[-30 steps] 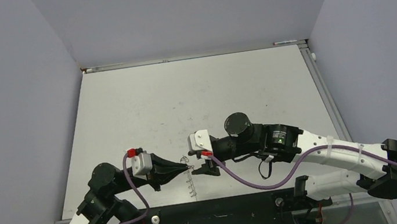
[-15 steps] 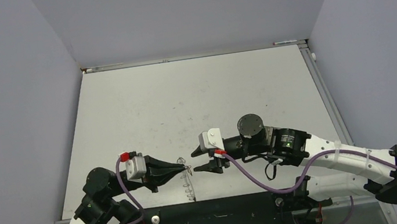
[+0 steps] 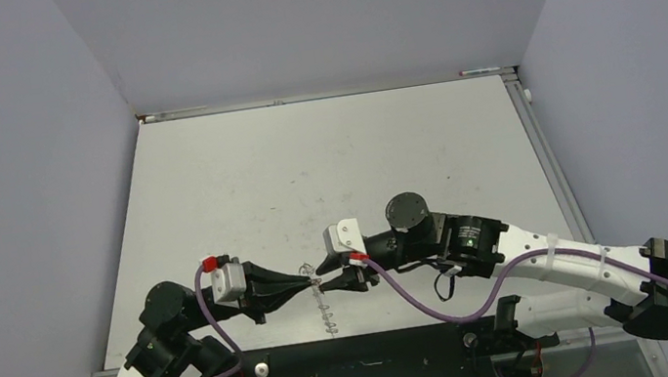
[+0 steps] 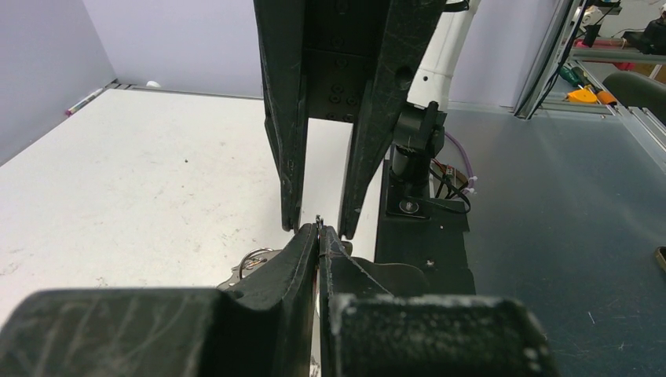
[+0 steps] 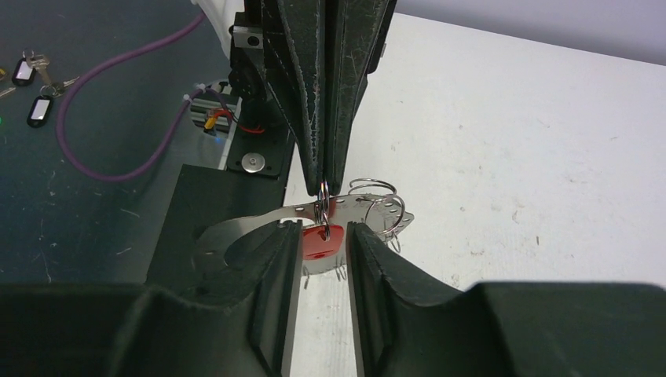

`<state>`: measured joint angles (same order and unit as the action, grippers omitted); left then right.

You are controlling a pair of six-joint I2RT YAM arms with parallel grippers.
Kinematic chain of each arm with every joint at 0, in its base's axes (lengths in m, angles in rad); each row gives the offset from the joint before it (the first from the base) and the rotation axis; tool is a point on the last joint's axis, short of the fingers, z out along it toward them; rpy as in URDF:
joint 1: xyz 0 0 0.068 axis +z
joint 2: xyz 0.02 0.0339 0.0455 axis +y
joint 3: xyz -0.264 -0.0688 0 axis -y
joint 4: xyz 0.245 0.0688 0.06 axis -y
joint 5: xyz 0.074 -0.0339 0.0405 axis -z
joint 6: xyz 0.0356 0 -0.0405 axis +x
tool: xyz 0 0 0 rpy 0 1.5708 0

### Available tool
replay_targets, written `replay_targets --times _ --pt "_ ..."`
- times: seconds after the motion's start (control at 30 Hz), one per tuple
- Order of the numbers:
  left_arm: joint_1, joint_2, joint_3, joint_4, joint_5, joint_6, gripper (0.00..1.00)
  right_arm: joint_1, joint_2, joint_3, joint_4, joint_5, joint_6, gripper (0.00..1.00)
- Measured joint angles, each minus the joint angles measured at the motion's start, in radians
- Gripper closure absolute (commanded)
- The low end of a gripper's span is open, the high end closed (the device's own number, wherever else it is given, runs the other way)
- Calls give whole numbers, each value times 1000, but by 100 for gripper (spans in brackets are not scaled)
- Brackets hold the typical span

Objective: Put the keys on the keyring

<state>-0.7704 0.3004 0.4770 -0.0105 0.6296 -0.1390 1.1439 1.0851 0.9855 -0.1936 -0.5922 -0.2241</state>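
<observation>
The right end effector (image 3: 332, 284) has come back to meet the left end effector (image 3: 310, 286) at the near edge of the surface (image 3: 327, 170). Its fingers are narrowing around the red key (image 5: 322, 240), though I cannot tell if they grip it yet. The left stays pressed together on the keyring (image 5: 236, 229), so threading looks close.

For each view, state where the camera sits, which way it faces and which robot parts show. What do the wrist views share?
Top external: above, behind the bases, looking down on the table; both arms show.
Left wrist: on the left arm, facing the right end effector; own shut fingers below.
Right wrist: on the right arm, facing the left end effector; own fingers flank the red key.
Shared by wrist views: the keyring.
</observation>
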Motion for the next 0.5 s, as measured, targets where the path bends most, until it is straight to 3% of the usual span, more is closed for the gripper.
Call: replay_targets --times 0.23,0.5 --pt "0 0 0 0 4 0 100 -11 18 0 8 -11 2 94" --pt "2 -1 0 0 4 0 100 -19 19 0 8 -24 8 95"
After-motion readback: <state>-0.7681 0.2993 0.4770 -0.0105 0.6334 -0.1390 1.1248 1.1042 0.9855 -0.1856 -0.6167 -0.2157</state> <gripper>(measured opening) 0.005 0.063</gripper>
